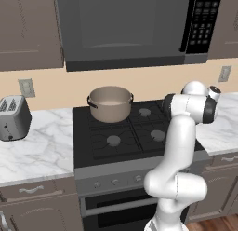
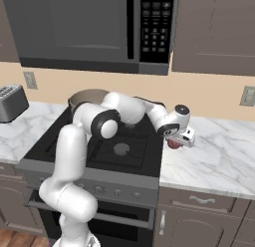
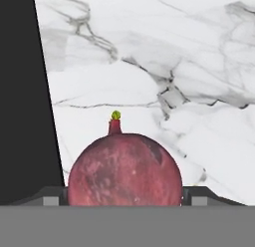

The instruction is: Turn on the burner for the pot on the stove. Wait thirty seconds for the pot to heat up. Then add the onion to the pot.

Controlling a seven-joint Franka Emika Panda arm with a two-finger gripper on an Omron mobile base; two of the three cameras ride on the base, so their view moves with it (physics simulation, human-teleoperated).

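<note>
The dark-red onion [image 3: 124, 169] sits on the white marble counter just right of the stove [image 1: 139, 153], and it also peeks out under my hand as the onion [image 2: 173, 144]. My gripper [image 3: 124, 196] is lowered over it and open, with one dark fingertip [image 3: 52, 196] close against each side of the onion. From the right base, the gripper [image 2: 180, 141] hangs low over the counter. The tan pot [image 1: 110, 103] stands on the back-left burner, which it hides; the pot [image 2: 87, 96] is partly behind my arm.
A steel toaster [image 1: 13, 117] stands on the left counter. A microwave [image 1: 125, 25] hangs above the cooktop. Grey knobs [image 1: 116, 181] line the stove front. The black cooktop edge [image 3: 20, 91] runs close beside the onion. Bare marble counter [image 2: 219, 151] stretches to the right.
</note>
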